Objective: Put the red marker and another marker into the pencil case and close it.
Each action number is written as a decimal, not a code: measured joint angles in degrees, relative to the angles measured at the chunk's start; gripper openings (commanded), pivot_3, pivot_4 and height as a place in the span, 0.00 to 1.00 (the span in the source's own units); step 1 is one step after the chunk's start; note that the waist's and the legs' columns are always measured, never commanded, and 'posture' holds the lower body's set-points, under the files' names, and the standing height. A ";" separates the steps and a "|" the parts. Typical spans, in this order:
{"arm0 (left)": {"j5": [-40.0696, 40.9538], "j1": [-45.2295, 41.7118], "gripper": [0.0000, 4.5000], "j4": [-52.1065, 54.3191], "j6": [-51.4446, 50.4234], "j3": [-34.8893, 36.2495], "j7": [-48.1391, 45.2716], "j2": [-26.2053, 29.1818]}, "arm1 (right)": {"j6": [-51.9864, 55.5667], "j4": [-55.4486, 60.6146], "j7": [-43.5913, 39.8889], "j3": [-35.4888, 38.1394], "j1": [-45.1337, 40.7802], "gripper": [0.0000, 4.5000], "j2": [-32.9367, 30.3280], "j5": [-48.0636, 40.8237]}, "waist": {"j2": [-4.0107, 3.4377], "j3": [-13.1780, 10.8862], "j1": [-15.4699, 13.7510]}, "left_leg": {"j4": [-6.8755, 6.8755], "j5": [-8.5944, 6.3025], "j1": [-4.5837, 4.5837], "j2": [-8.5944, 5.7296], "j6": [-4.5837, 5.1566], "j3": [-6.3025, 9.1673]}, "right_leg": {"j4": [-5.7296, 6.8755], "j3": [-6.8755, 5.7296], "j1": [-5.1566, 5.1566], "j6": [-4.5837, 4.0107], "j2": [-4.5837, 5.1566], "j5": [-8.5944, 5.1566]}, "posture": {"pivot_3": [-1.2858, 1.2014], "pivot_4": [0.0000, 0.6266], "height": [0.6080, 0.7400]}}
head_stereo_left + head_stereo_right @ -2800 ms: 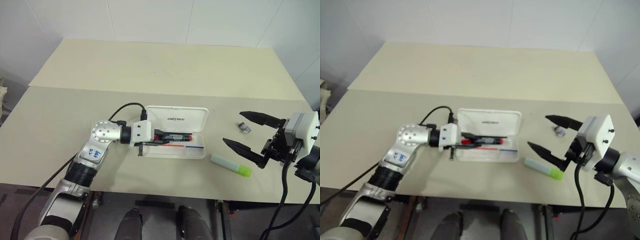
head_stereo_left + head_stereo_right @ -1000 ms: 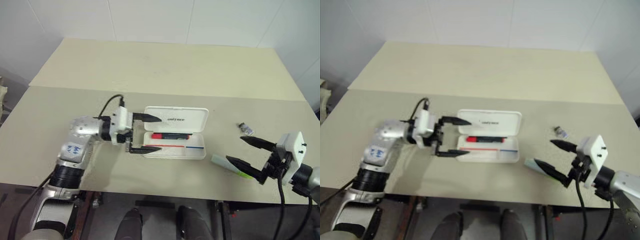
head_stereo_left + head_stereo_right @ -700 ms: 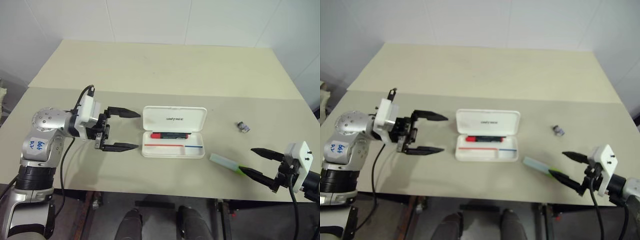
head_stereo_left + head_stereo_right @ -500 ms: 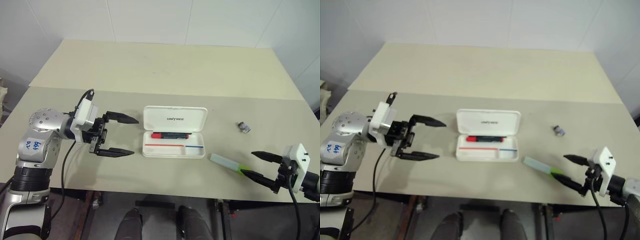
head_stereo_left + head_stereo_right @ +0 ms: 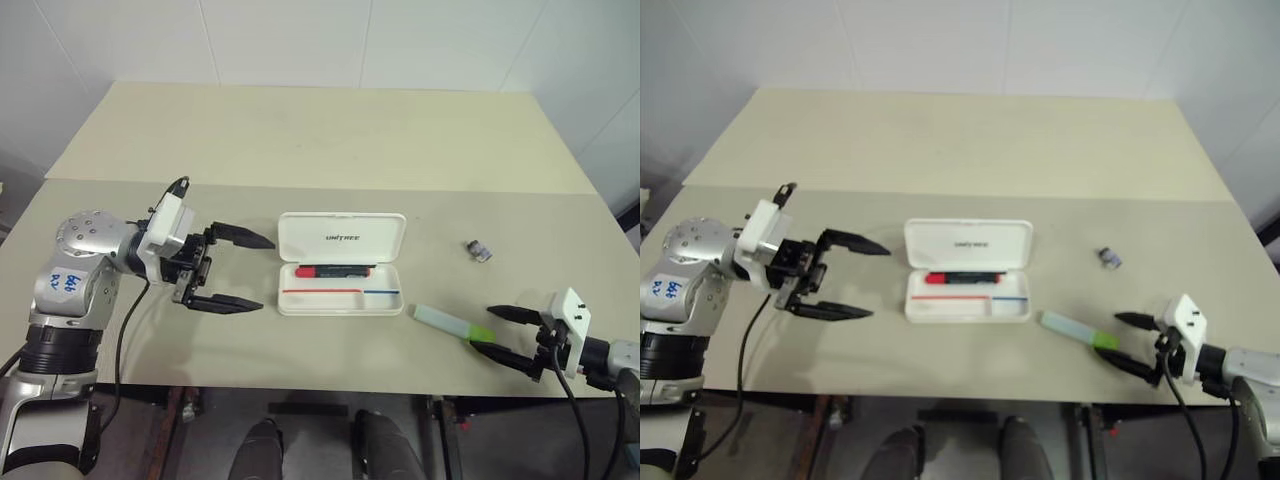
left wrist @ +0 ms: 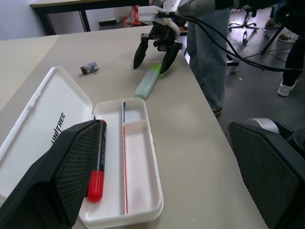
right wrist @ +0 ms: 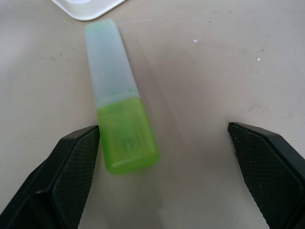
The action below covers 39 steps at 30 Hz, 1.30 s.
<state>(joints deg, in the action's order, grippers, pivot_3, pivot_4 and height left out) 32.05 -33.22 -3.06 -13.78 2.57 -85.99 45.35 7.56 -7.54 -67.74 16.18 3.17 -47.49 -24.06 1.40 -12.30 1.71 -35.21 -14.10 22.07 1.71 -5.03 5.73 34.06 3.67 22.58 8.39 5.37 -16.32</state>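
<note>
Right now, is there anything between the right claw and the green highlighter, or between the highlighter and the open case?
Nothing visible. The right claw is open at the lime cap end of the highlighter, on the table. Between it and the open pencil case lies bare table; a small object sits off that path.

Pencil case (image 5: 340, 238): white hard plastic, smooth, slight sheen, dark printed lettering on the lid. Red marker (image 5: 336, 270) in it: glossy plastic, red cap end, black body. Highlighter (image 7: 119, 124): frosted translucent pale-green plastic barrel, brighter lime cap, satin finish. Table (image 5: 320, 140): matt beige laminate, smooth, a few specks and faint scuffs. Left gripper (image 5: 238, 272) fingers (image 6: 71, 176): black plastic, inner pads with fine knurled diamond texture, matt. Right gripper (image 5: 502, 333) fingers (image 7: 71, 171): same textured black pads. Wrist housings: white plastic; left arm joint brushed silver metal. Small grey metal-looking part (image 5: 479, 249) on table, shiny.
</note>
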 measured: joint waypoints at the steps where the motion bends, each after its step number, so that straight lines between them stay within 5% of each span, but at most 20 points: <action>1: -0.14 -0.02 1.00 -0.40 0.16 -0.03 0.00 0.13 | -0.20 -0.37 0.00 0.00 -0.16 0.85 0.07 0.00 | 0.00 0.00 -0.01 | 0.00 0.00 0.01 0.00 0.00 0.01 | 0.00 0.00 0.00 -0.02 0.00 -0.01 | 0.52 0.24 1.00; 9: -0.50 -1.39 1.00 -2.47 1.88 -0.40 0.01 0.13 | -0.17 -0.04 -0.04 -0.69 -1.01 0.24 1.59 -0.03 | 0.00 0.00 -0.01 | 0.00 0.00 0.01 0.00 0.00 0.00 | 0.03 0.00 0.00 0.12 0.00 0.06 | 0.52 0.24 1.00; 20: -1.02 -1.67 1.00 -4.65 4.40 -0.41 0.02 0.12 | -0.20 0.61 0.70 -0.82 -2.05 0.24 1.48 0.12 | 0.00 0.00 -0.07 | 0.00 0.00 0.02 0.00 0.00 0.01 | 0.04 0.00 0.01 0.18 0.01 0.09 | 0.52 0.24 1.00; 30: -2.22 -0.24 1.00 -8.35 8.89 -0.25 0.02 0.40 | 0.11 7.00 -1.27 2.61 -9.23 0.24 -5.21 -1.04 | -0.05 -0.03 0.27 | 0.00 0.00 -0.02 0.01 0.00 0.00 | 0.13 0.00 0.05 0.20 -0.01 0.10 | 0.52 0.24 1.00; 39: -2.87 3.23 1.00 -8.20 9.89 0.53 0.02 1.33 | 1.58 14.17 -1.72 -10.31 -19.93 0.24 0.36 -1.09 | -0.04 -0.04 0.02 | 0.02 -0.01 0.09 0.02 -0.02 0.01 | 0.15 -0.01 0.15 0.39 0.00 0.19 | 0.52 0.24 1.00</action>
<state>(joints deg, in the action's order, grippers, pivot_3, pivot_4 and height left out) 29.18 -29.99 -11.26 -3.89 3.10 -85.96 46.67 9.13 6.63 -69.46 5.87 -16.76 -47.13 -25.15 1.35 -12.33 1.72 -35.19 -14.11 22.16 1.74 -5.05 5.74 34.20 3.66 22.72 8.78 5.37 -16.14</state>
